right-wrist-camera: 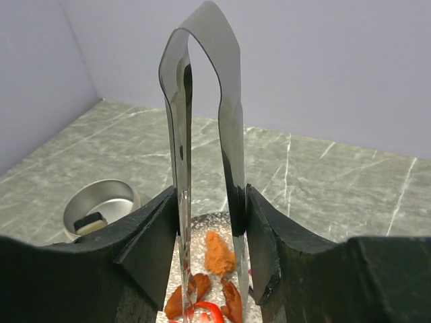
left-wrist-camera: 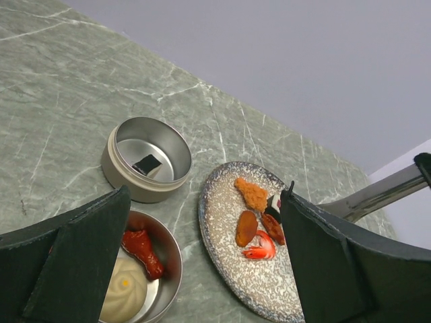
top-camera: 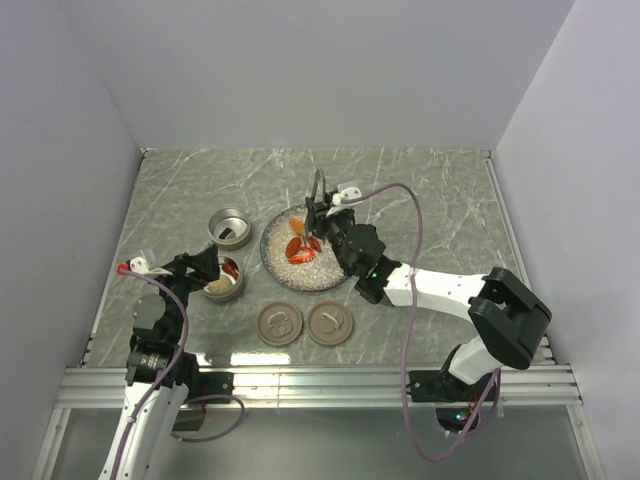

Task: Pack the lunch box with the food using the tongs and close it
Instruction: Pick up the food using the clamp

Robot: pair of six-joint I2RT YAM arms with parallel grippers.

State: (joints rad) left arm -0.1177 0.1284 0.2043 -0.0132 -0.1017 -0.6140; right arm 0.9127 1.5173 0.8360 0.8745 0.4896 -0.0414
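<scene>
Your tongs (right-wrist-camera: pixel 230 114) stand nearly upright. Their long axis is close to vertical, with the joined bend on top, tilted toward the far wall, and the tips down over the food pieces (left-wrist-camera: pixel 248 227) on the speckled plate (top-camera: pixel 280 268). Your right gripper (right-wrist-camera: pixel 211 232) is clamped on both tong arms, and its arm stretches diagonally from its base to the plate. Your left gripper (left-wrist-camera: pixel 205 262) hangs spread wide above the near tin (left-wrist-camera: pixel 172 259), which holds a white bun (left-wrist-camera: pixel 124 289) and a red piece (left-wrist-camera: pixel 143 249).
</scene>
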